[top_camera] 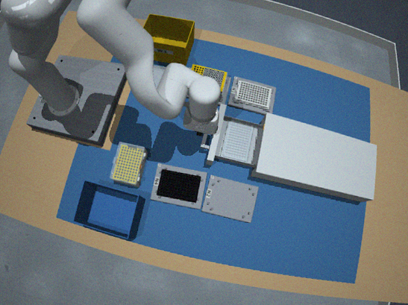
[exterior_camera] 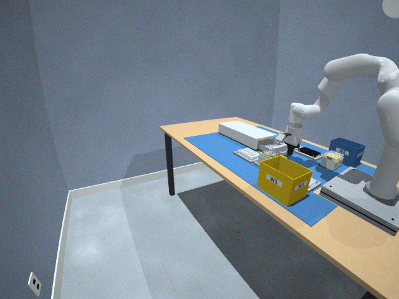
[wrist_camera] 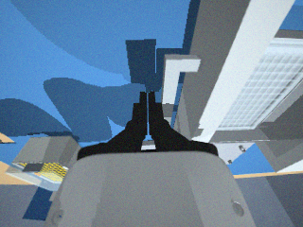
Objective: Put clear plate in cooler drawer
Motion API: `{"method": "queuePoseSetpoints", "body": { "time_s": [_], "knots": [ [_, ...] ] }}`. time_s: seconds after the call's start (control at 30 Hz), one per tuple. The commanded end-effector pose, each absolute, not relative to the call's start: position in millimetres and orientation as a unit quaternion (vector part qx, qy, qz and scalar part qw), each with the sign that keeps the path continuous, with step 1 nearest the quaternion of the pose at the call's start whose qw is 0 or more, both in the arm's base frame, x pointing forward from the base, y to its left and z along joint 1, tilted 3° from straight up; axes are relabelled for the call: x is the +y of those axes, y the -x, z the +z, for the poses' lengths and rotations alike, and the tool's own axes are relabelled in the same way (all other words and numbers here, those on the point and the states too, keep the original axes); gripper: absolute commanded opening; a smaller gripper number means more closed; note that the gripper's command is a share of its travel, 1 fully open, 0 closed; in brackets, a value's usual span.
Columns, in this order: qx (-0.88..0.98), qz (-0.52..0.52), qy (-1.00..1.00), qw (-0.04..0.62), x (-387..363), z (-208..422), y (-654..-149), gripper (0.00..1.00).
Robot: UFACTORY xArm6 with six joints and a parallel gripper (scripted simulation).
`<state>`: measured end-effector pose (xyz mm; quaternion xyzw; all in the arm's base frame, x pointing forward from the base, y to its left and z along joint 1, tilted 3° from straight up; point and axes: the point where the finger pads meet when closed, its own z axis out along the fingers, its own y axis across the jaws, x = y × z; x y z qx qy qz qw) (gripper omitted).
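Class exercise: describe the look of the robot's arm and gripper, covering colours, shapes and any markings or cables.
The glossy white arm has thick, rounded tube segments with bulbous joints; no cables or markings show. The gripper has a grey blocky body and two slim black jaws tapering to tips.

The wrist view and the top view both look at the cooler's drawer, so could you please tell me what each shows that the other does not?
Only the wrist view shows the black gripper with its fingers pressed together, empty, beside the drawer's pale bar handle. Only the top view shows all of the bare grey nest N2, the yellow bin, the dark blue bin and the long white cooler housing. Both show the open drawer with the clear gridded plate inside.
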<state>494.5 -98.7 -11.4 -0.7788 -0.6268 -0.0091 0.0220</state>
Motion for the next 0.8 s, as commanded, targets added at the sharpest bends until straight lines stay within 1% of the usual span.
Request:
{"method": "queuePoseSetpoints", "body": {
  "time_s": [0.0, 0.77],
  "knots": [
    [-0.627, -0.011, 0.779, 0.02, -101, -9, -503, 0.0],
    [-0.627, -0.011, 0.779, 0.02, -107, -10, -531, 0.0]
  ]
}}
